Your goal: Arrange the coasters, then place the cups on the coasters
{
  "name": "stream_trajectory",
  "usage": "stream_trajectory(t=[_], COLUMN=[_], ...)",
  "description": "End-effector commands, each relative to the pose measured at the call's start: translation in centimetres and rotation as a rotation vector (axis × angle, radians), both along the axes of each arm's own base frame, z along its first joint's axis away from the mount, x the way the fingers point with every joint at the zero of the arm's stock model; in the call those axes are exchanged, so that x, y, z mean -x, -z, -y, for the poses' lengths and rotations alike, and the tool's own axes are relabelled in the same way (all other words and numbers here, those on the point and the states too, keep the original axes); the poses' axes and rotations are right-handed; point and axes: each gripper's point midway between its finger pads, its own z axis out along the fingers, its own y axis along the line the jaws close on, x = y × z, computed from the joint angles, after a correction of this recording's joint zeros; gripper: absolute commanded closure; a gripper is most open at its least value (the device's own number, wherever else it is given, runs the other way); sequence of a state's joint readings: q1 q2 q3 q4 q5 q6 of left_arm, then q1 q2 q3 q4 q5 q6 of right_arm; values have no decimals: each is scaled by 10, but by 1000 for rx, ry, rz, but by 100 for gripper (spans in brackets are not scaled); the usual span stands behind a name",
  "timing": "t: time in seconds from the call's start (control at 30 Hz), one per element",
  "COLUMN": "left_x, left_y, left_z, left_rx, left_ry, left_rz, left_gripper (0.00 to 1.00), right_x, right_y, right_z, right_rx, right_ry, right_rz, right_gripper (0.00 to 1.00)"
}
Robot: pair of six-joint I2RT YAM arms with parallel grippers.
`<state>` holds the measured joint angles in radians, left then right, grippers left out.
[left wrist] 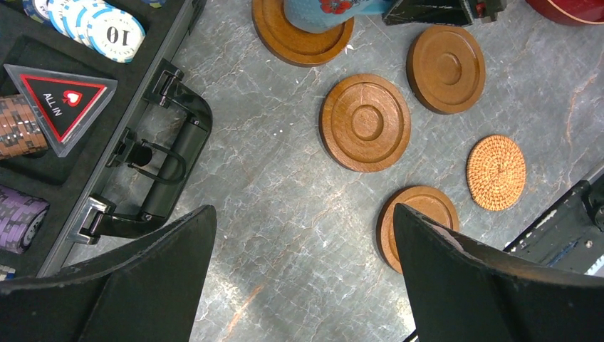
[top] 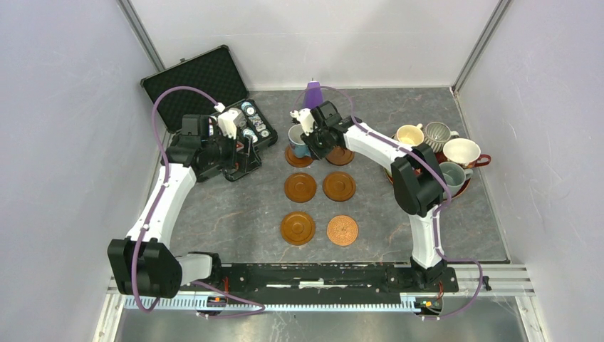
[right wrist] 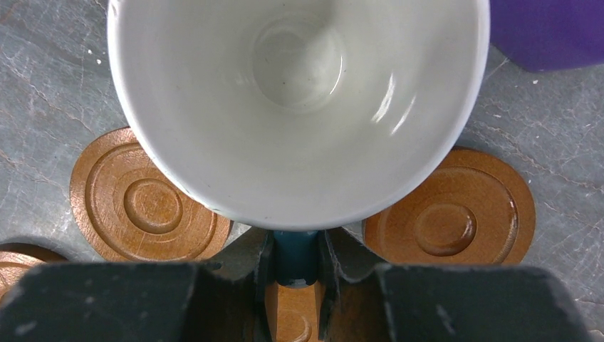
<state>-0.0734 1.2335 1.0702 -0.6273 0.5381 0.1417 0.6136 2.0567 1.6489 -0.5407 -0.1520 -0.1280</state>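
— When we looked down the right wrist view, what did the right tool (right wrist: 293, 244) have?

— It was clamped on the handle (right wrist: 295, 265) of the blue mug (right wrist: 299, 107). The mug was mouth up, its body hanging just beyond the fingers. The left tool (left wrist: 303, 221) stood wide apart and empty over the worktop (left wrist: 271, 142), beside the poker case (top: 198, 77).

— And where was the mug against the coasters?

— Over the far-left coaster (left wrist: 274, 34) of the two-by-three grid. In the left wrist view its base lay inside that disc's rim, but we could not tell whether it touched or hovered just above. We judged the coming move to be straight down, or merely a release. The right arm was much the nearer.

— The other five?

— Bare: four glossy ones and the woven coaster (top: 342, 230) at the near right.

— What did the containers hold?

— The red tray (top: 464, 189), on the right, showed four mugs: the cream yellow mug (top: 409, 135), the grey ribbed mug (top: 439, 132), the red mug (top: 461, 151) and the grey-teal mug (top: 451, 174). The right arm hid part of the tray, so we counted no further. The case held striped chips (left wrist: 107, 32).
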Motion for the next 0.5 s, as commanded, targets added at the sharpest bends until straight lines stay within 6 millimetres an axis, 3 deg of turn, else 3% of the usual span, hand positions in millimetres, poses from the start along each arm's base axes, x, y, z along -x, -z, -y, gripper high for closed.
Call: stream_trajectory(t=[0.0, 0.23, 0.47], left_x=[-1, -1, -2], left_y=[-9, -9, -9], left_z=[4, 3, 3], left_rx=[44, 44, 43], left_ry=[-2, -2, -7], left_rz=[-2, -3, -4], left_gripper=[0, 0, 0], right_x=[-13, -12, -11], right_y=[-18, -13, -12], right_z=[-14, -15, -14], right_rx=[-46, -46, -45], right_ry=[-5, -6, -5], right_rz=[58, 46, 43], right_gripper=[94, 90, 72])
